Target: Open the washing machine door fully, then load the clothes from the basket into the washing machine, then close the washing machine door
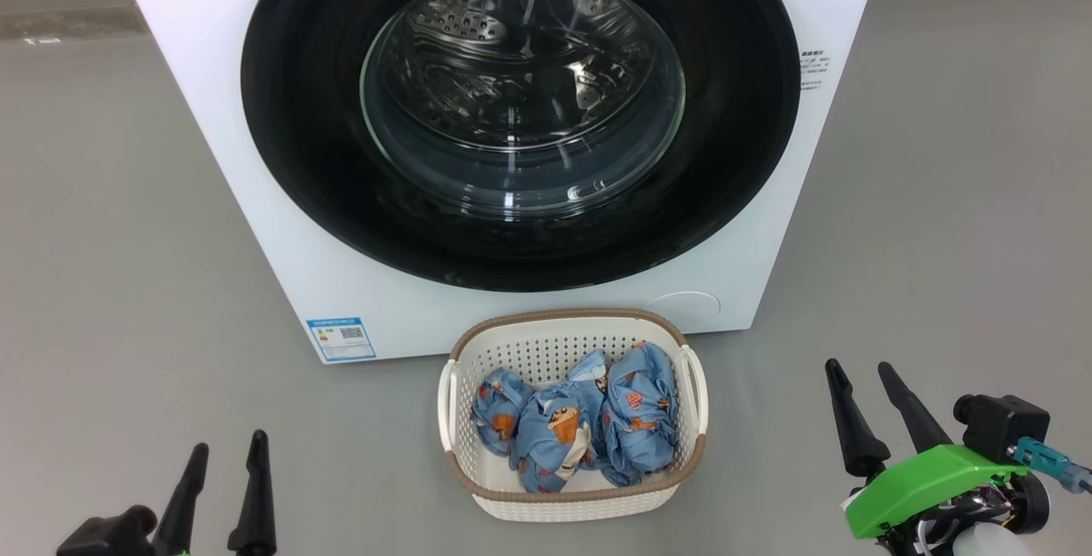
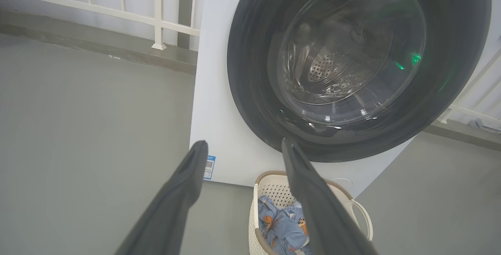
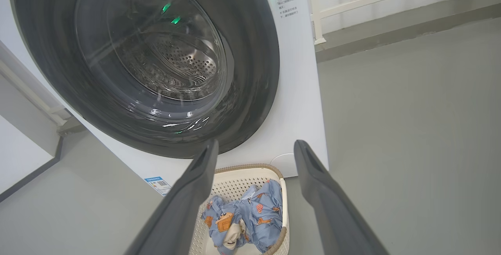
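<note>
So the big round glossy black washing machine door (image 1: 522,104) with the bulging glass window is shut flat against the big white front-loading washing machine (image 1: 409,309). Nothing's started yet, I'd say. The small cream perforated plastic basket (image 1: 567,315) sits on the floor right in front of it, with the light blue cartoon-print clothes (image 1: 572,428) bunched inside.

The left gripper (image 1: 230,443) is near left and the right gripper (image 1: 857,368) near right. Both have their jaws spread wide and hold nothing. The door lies ahead of and above both, with the basket between them. The right one looks a bit farther forward, so probably nearer. I can't spot a handle, so no idea which edge to pull.
</note>
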Available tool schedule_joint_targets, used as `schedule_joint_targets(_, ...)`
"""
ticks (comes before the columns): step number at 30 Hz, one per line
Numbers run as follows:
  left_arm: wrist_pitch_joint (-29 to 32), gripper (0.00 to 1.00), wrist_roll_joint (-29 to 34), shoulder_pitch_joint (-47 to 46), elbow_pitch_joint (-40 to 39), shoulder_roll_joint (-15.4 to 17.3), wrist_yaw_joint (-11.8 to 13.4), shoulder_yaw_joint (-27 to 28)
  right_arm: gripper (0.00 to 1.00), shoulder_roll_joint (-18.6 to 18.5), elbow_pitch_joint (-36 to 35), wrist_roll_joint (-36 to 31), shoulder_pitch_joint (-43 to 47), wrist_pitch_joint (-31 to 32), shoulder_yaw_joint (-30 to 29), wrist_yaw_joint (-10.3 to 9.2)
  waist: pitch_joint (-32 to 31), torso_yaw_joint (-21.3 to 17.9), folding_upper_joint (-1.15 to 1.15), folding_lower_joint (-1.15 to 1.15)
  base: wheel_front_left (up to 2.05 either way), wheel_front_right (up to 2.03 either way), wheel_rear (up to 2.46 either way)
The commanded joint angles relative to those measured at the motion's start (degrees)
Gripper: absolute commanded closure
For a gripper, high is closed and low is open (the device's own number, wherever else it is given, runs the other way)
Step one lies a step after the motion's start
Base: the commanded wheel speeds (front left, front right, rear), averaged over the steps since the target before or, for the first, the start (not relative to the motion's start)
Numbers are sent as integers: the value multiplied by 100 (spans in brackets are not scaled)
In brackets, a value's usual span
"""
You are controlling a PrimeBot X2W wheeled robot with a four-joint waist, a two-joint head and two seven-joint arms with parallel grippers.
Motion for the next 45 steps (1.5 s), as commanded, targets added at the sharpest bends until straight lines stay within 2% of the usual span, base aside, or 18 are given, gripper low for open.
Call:
schedule_joint_targets(1, -86, 0, 133, -283, -95, 147, -1, 134, 0, -101, -104, -141, -270, -99, 140, 29, 2, 0, 0, 0, 0, 0, 0)
schedule_joint_targets(20, -404, 0, 1083, -346, 50, 337, -2, 62, 0, -164, -39, -1198, -296, -417, 261, 34, 8, -18, 0, 0, 0, 0, 0)
schedule_joint_targets(37, -404, 0, 857, -372, 201, 343, -2, 198, 0, -69, -149, -1153, -86, -417, -1, 34, 23, -72, 0, 0, 0, 0, 0)
schedule_joint_targets(45, -404, 0, 1119, -385, 162, 332, -2, 294, 0, -57, -182, -1167, -73, -417, -8, 34, 34, -74, 0, 0, 7, 7, -14)
